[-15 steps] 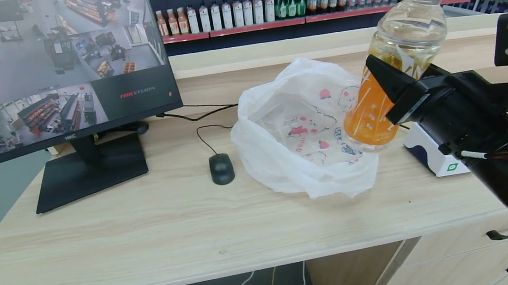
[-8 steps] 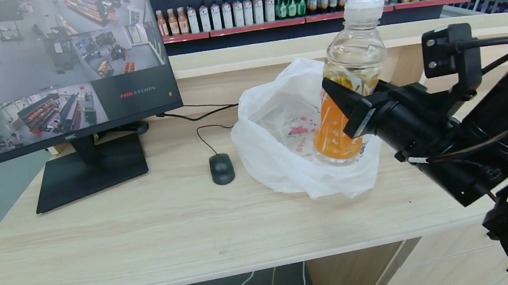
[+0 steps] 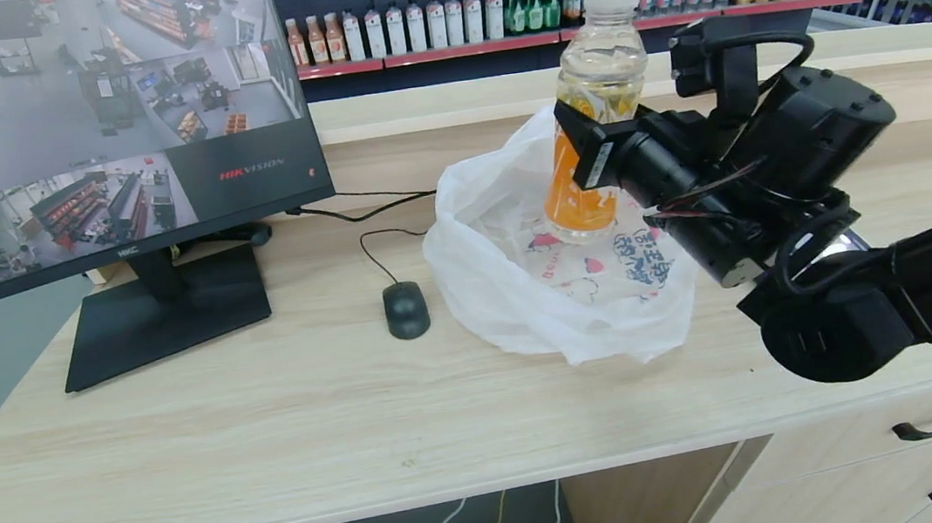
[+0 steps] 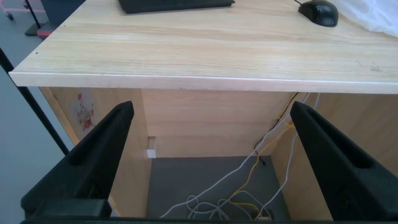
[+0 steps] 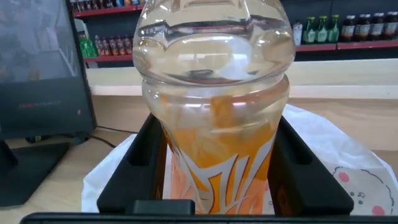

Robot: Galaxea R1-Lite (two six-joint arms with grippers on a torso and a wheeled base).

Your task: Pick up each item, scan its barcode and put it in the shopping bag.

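I note my right gripper (image 3: 595, 161), pinching the bottle (image 3: 601, 79), has swung from three o'clock to above the bag (image 3: 505, 292); I judge lowering next.

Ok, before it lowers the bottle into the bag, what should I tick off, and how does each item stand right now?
1. Grip: right gripper shut on the bottle, a finger on each side: ok.
2. Bottle upright, cap on: ok.
3. Shopping bag mouth open upward: ok.
4. Bottle's base over the bag's opening, judged from the head view: ok, probably.
5. Barcode scanned: cannot tell.
6. Left gripper open, empty, low by the table front edge, away from the bag: ok.
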